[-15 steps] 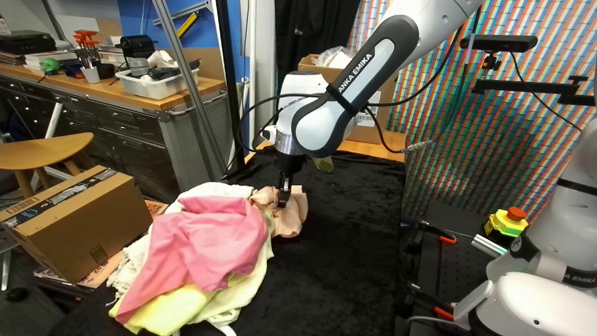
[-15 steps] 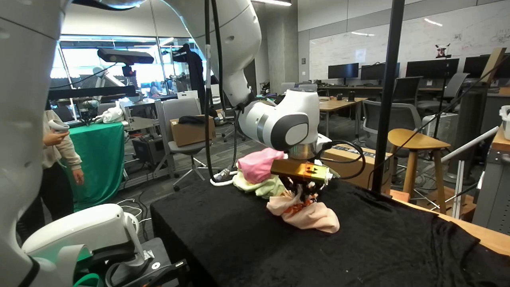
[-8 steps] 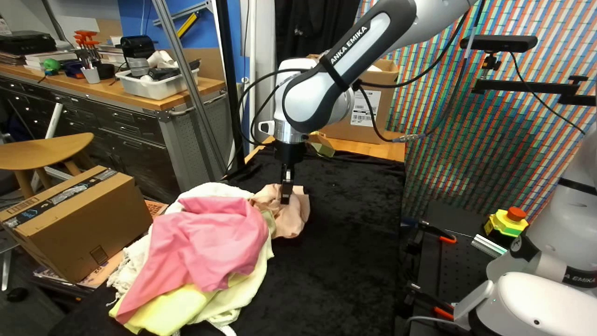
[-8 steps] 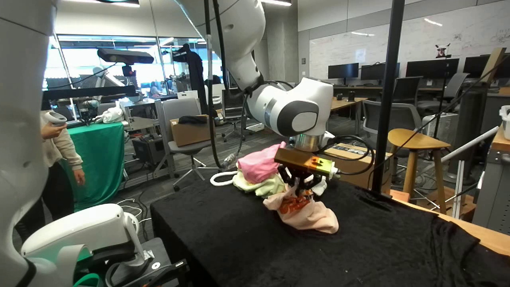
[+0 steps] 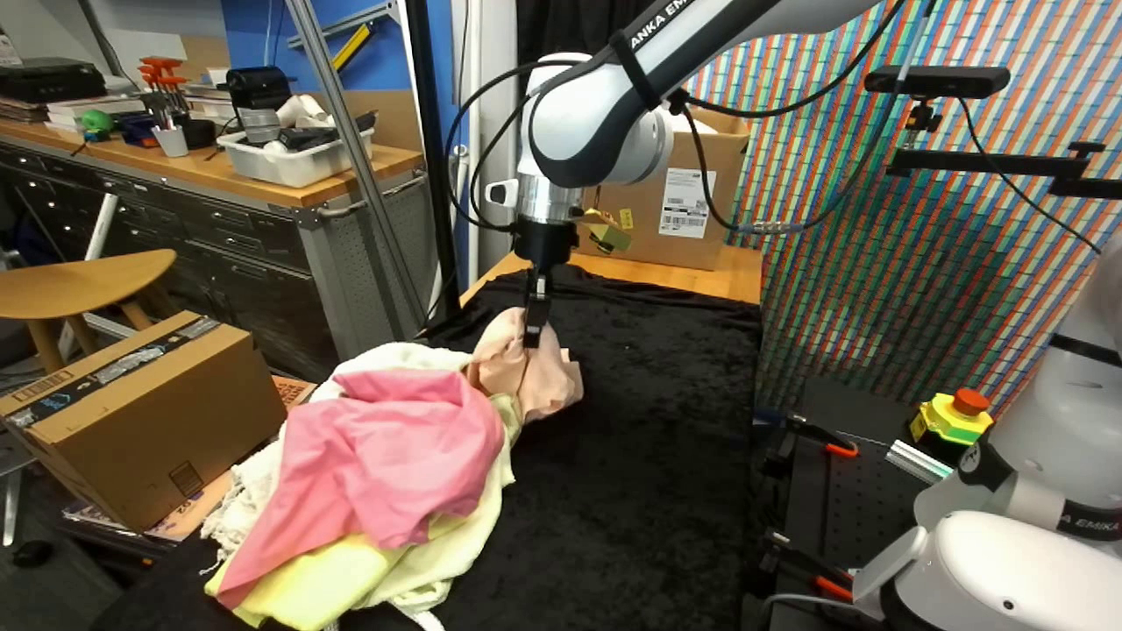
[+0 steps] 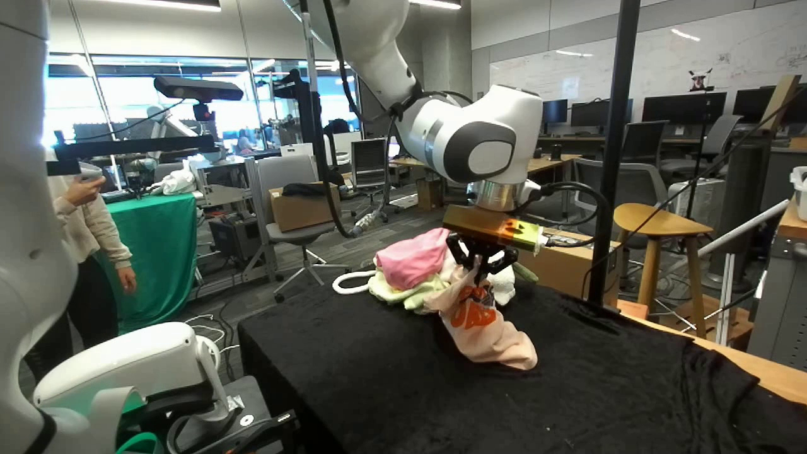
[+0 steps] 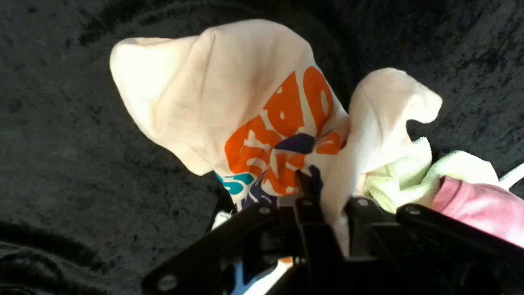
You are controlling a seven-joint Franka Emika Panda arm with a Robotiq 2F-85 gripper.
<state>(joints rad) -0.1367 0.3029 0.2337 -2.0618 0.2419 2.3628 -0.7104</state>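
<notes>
**Over the black-covered table, peach cloth caught in my gripper**

Across most of my workspace stretches the table, dark and faintly creased. Beside it stands a brown cardboard box, taped along its top, seen in an exterior view. At the side of the table near that box lies a heap of cloths: a pink cloth spread over the top, with a pale yellow cloth and a white cloth showing from underneath. Right up against this heap is the peach cloth; its lower end rests on the table, while its upper part rises in gathered folds. My gripper points straight down at the top of those folds, its fingers pinched narrow around a bunch of the peach cloth. From my wrist view I see bold orange lettering across the fabric, with a dark purple patch and, smaller, a teal patch close by.
</notes>
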